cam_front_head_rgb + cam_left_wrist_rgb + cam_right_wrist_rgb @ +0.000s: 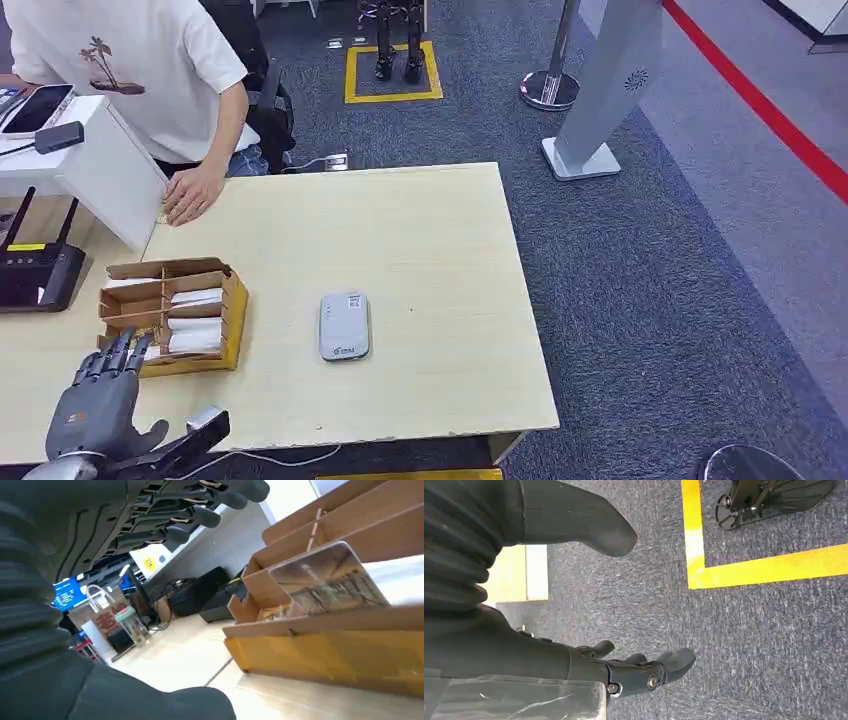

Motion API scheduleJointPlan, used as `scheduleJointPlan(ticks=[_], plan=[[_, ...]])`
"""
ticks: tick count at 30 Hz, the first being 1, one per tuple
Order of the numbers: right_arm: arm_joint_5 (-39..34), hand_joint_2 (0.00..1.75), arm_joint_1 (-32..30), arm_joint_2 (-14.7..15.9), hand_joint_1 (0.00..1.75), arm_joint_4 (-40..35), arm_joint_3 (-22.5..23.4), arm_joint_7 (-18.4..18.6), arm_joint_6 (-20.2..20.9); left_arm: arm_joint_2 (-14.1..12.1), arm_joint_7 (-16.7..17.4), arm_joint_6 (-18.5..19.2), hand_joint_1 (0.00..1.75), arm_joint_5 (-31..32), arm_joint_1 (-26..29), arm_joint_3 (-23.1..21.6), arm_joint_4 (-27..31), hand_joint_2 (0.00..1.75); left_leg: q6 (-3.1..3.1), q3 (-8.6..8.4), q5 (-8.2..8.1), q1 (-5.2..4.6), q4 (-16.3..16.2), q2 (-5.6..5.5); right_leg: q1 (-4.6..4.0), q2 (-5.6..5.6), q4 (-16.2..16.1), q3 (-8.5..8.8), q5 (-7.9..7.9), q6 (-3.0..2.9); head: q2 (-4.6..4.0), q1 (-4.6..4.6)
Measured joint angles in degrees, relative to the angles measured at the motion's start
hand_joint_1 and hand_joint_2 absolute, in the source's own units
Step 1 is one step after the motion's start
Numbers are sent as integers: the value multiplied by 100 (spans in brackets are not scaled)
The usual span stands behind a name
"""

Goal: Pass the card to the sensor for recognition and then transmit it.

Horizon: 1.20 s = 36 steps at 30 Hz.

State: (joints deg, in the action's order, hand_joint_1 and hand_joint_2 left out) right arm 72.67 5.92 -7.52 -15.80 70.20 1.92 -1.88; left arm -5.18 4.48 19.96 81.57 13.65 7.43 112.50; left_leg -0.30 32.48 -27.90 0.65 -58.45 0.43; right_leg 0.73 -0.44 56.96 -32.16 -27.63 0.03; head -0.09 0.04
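Spreading across the middle of the room, the pale wooden surface (pixel 400 250) sits on dark grey carpet (pixel 650 300), which carries a red line (pixel 760 100) to the right and a yellow square (pixel 392 72) beyond the far edge. A person in a white shirt (pixel 130 70) leans at the far left corner, one hand (pixel 192 193) flat on the wood beside a white box (pixel 100 160). A grey stand (pixel 610 90) rises from the carpet past the far right corner. A black router (pixel 38 272) sits at the left edge.

Near the front left stands a cardboard tray (pixel 232 310) with dividers, and white cards (pixel 196 330) lie in its compartments; the left wrist view shows one card (pixel 330 580) propped at a tilt inside. The grey sensor (pixel 345 326) lies flat just right of the tray, apart from it.

The left hand (pixel 100 400) hovers at the tray's near corner, fingers spread wide and empty. The right hand (pixel 634 672) hangs over the carpet, fingers loosely apart, holding nothing.
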Motion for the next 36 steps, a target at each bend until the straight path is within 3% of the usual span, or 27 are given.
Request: scheduleJointPlan(ticks=[20,36], plan=[[105,175,5,46,0,0,-46,-2,7,138,-153,-31,0,116,-876,-20,-675,175,0,-3,0,-1,-1,1,0,3,0,-1,1,-1,0,0],[181,175,6,87,0,0,-90,-22,18,170,-105,-33,0,-48,-1202,-217,-1132,175,0,-2,0,-1,-1,2,0,5,0,-3,1,0,0,-2]])
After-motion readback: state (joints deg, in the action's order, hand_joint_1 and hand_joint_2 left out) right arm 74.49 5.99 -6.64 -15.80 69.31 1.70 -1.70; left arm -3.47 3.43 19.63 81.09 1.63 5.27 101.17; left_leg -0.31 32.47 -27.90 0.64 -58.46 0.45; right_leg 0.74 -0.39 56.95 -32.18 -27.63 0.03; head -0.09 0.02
